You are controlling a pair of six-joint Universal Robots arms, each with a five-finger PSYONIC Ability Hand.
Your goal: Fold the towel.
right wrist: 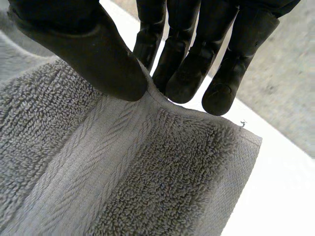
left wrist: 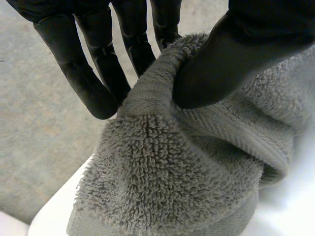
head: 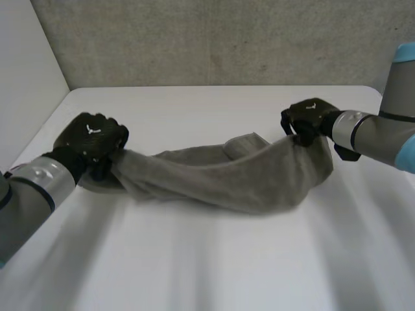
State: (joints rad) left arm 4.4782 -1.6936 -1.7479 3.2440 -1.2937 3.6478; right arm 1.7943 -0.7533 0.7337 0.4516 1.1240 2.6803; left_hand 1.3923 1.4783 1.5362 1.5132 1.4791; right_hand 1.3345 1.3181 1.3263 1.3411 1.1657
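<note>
A grey towel (head: 220,175) hangs stretched between my two hands, sagging onto the white table (head: 207,259) in the middle. My left hand (head: 91,139) holds the towel's left end. In the left wrist view its thumb (left wrist: 221,64) presses the towel's edge (left wrist: 167,162) against the fingers (left wrist: 93,73). My right hand (head: 308,120) holds the towel's right end, lifted a little off the table. In the right wrist view its thumb (right wrist: 93,54) and fingers (right wrist: 187,69) pinch the hem of the towel (right wrist: 123,172) near a corner.
A grey wall (head: 214,39) runs behind the table's far edge. A white panel (head: 26,71) stands at the left. Bare tabletop lies in front of the towel.
</note>
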